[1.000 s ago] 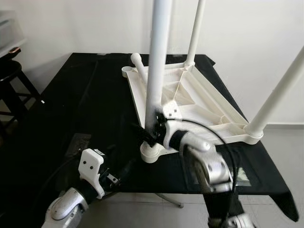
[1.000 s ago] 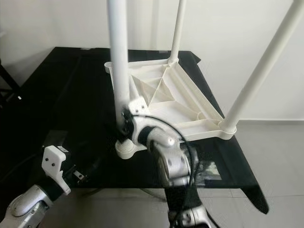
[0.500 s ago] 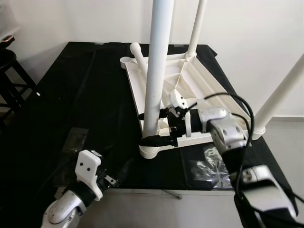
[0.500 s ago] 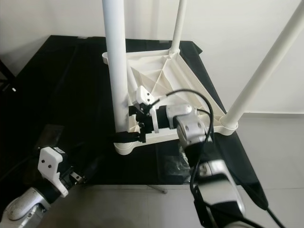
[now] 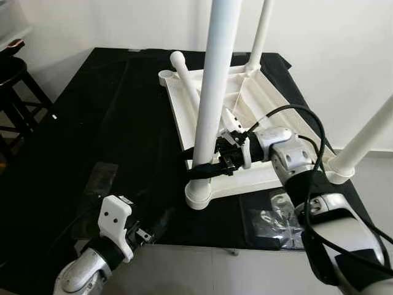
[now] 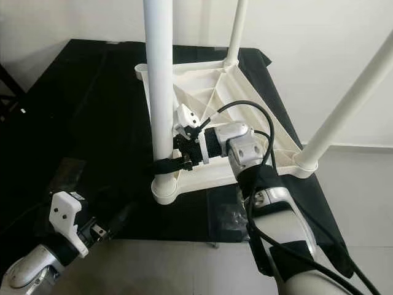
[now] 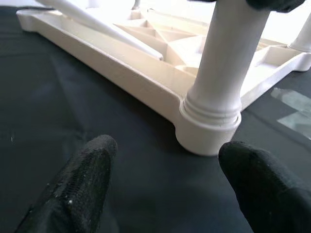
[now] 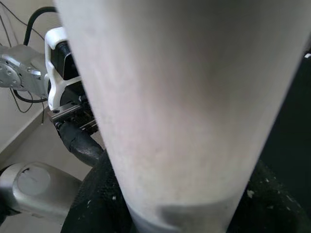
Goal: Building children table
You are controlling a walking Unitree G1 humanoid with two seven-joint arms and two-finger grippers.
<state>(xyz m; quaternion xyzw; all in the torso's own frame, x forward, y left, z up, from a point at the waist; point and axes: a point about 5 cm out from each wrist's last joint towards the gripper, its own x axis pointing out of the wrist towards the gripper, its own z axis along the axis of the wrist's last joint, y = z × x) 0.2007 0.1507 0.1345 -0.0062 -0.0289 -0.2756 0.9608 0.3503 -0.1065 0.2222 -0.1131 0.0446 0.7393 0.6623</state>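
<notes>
My left gripper (image 7: pixel 160 184) hangs with fingers spread wide and holding nothing, low at the near edge of the black-clothed work table (image 5: pixel 92 123). The upturned white children table (image 6: pixel 212 107) lies on that cloth toward the far right corner. My right gripper (image 5: pixel 199 163) seems clamped around its near leg (image 6: pixel 159 92) just above the socket, though the pads are partly hidden.

Right arm (image 5: pixel 307 178) stretched forward and bent inward at the elbow, wrist level, right gripper (image 5: pixel 198 161) with its black fingers (image 6: pixel 164 166) closed around the near white leg (image 5: pixel 212 104) low down. Left arm (image 5: pixel 83 270) held low at the near desk edge, left gripper (image 7: pixel 160 179) pointing forward, fingers (image 7: pixel 80 179) spread apart, holding nothing.
</notes>
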